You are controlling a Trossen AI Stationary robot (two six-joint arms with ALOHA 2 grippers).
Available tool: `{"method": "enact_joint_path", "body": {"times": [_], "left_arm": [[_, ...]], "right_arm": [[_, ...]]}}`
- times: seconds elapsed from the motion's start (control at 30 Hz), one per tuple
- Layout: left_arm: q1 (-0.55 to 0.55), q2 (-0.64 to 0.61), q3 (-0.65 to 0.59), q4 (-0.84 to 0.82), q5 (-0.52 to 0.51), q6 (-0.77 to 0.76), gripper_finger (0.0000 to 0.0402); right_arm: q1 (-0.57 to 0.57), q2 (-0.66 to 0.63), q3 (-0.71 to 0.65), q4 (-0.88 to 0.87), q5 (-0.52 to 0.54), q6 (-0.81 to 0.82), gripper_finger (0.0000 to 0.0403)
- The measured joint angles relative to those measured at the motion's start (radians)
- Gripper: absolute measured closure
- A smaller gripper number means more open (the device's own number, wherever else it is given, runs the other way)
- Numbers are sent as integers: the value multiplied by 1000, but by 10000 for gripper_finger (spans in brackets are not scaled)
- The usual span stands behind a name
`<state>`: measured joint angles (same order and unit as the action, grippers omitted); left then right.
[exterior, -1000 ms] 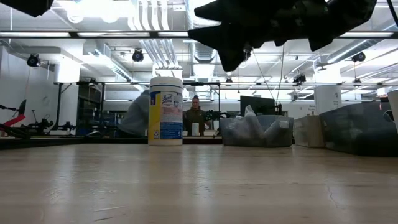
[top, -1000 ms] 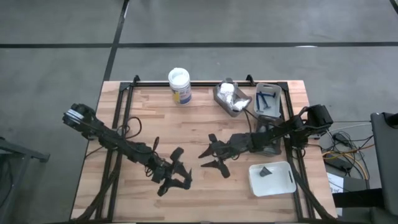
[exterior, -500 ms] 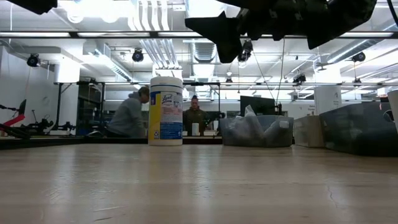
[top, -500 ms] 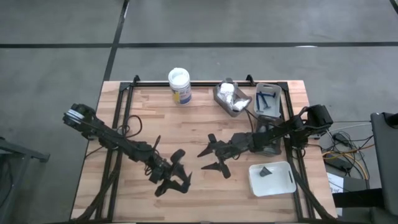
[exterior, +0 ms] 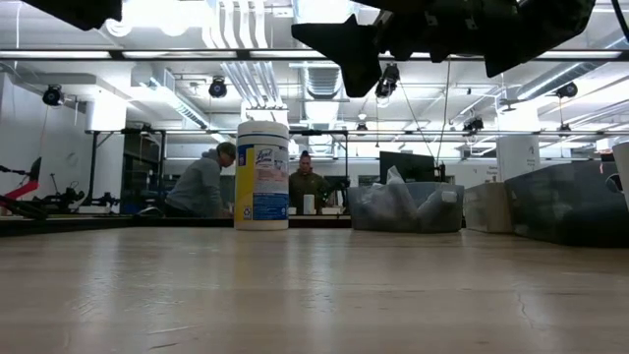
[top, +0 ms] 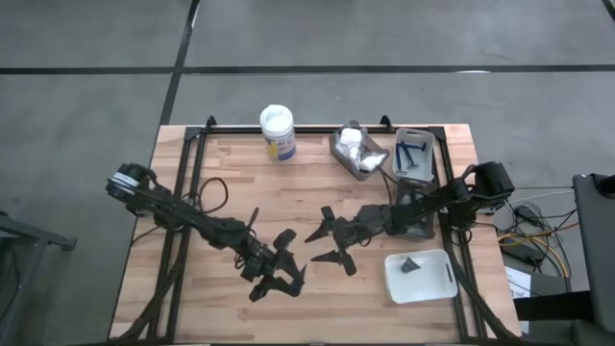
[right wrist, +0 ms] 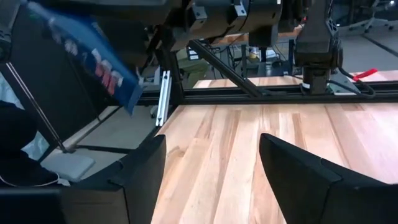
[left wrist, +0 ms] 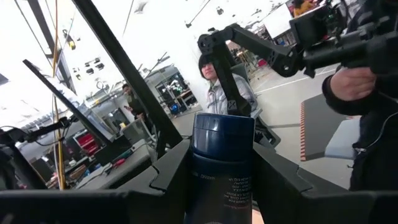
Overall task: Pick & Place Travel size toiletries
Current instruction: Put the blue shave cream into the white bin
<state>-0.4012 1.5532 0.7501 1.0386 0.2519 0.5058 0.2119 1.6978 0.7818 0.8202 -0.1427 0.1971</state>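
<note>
My left gripper [top: 285, 264] hovers over the near middle of the table, shut on a dark blue tube [left wrist: 222, 155]. The same tube [right wrist: 93, 56] shows slanted in the right wrist view, with white and red print. My right gripper [top: 322, 242] is open and empty just right of it, above the bare wood [right wrist: 211, 162]. White packets fill the grey bin [top: 357, 152]. Blue sticks lie in the grey tray [top: 415, 156]. One dark item [top: 411, 265] rests in the white tray [top: 432, 284]. My left gripper pinches the tube's body [left wrist: 222, 186] between its two fingers [left wrist: 168, 174]. The tube lies across the fingers, and its flat free end [left wrist: 222, 121] hangs down below them. It is lifted clear of the table. Its other end is hidden between the fingers.
A white-lidded jar [top: 277, 133] with a blue-yellow label stands at the far edge, also seen in the low view [exterior: 262, 175]. Black frame rails run along the table's sides. People are in the room beyond the table. Bare wood lies between the jar and the grippers.
My left gripper, with the tube, has moved a little toward the table's right edge, nearer my right gripper. My right gripper has risen slightly in the low view.
</note>
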Motion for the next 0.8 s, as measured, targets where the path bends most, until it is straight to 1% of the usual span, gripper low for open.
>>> {"method": "enact_joint_path", "body": {"times": [0.13, 0.27, 0.37, 0.5, 0.8], "left_arm": [[3, 37, 38, 1, 6, 21, 248], [10, 49, 55, -3, 26, 22, 248], [16, 50, 55, -8, 26, 21, 248], [22, 50, 55, -8, 27, 20, 248], [36, 50, 53, -8, 28, 19, 248]], "right_arm": [[0, 4, 12, -1, -57, 0, 165], [11, 4, 17, 4, -123, -30, 172], [25, 5, 17, 6, -145, -65, 175], [37, 5, 17, 13, -150, -100, 170], [39, 5, 17, 94, -150, -114, 149]]}}
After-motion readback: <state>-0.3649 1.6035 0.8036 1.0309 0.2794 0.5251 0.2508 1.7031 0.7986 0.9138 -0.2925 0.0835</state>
